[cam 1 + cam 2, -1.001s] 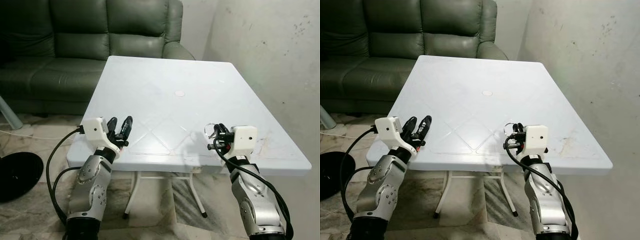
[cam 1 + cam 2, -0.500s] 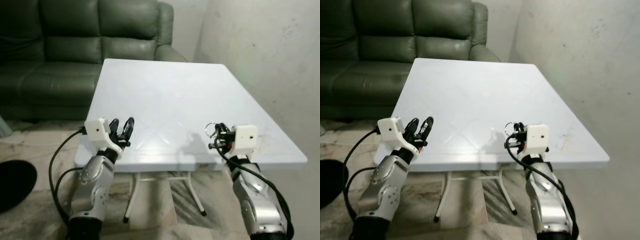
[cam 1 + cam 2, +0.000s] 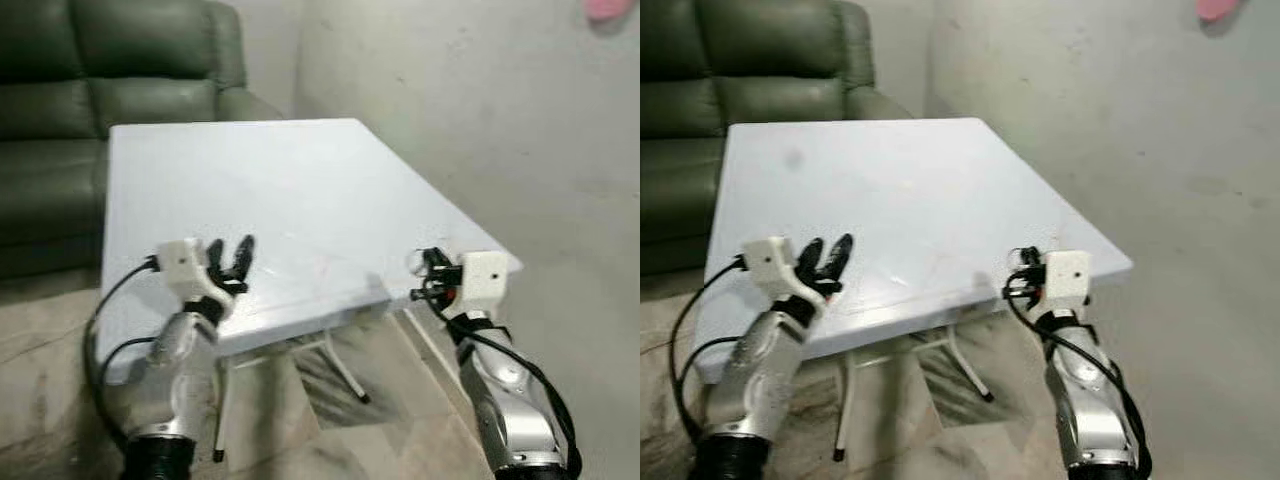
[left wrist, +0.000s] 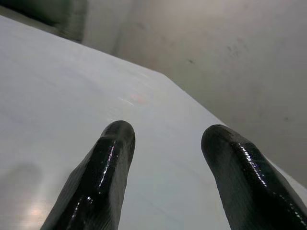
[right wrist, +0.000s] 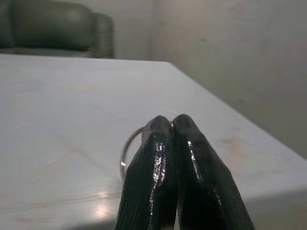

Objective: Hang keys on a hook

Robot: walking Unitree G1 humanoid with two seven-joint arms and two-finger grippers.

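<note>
Nearest, two silver arms reach forward from the bottom of the head views, both bent at the elbow and raised to about the height of the desk top. The right gripper is pressed together on a thin metal key ring, whose loop curves out beside the closed fingers in the right wrist view. These are the keys, a thin silvery ring at the fingertips, held in the air just above the near right corner of the desk. Carrying them pinched and lifted keeps them secure and ready to present to a hook, judging from the task.

The left gripper is spread, its two black fingers apart and holding nothing, poised over the near left part of the desk. It seems to be idling as a spare.

Farther off, the white desk top stretches away bare. Behind it on the left is a dark green sofa. On the right, a plain grey wall, with a small pink object at the top edge; whether it is the hook cannot be told.
</note>
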